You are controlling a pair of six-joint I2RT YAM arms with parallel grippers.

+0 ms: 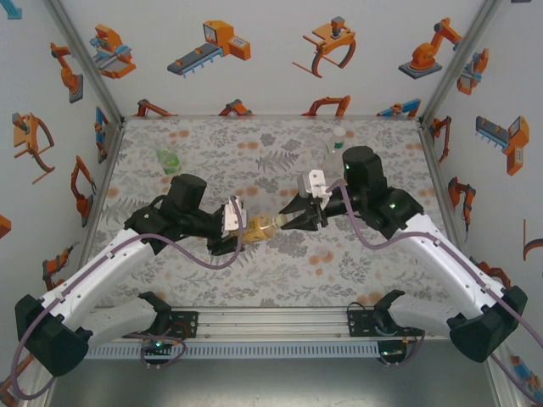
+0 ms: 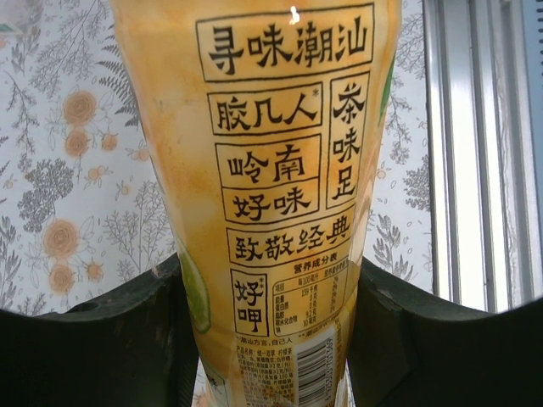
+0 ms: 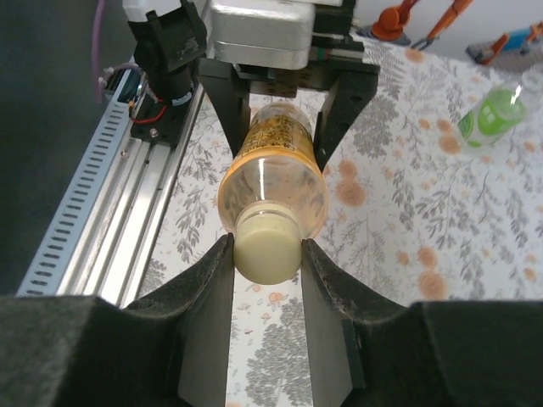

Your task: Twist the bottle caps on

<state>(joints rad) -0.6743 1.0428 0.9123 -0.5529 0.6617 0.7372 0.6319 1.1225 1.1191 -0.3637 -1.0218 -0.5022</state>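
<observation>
The right gripper (image 3: 267, 259) is clamped on the pale yellow cap (image 3: 266, 242), which sits on the neck of the amber bottle (image 3: 273, 174). The left gripper (image 2: 270, 284) is closed on that bottle's labelled body. The bottle hangs tilted over the table (image 1: 280, 271) between the arms, neck up toward the right arm and base toward the left. The cap therefore lies straight ahead of the right fingers, on the bottle's long axis, so rolling the right wrist should turn it while the left arm braces. I cannot tell how far it is threaded. The green bottle (image 1: 168, 159) and the clear bottle (image 1: 337, 144) are well apart, at the far side.
</observation>
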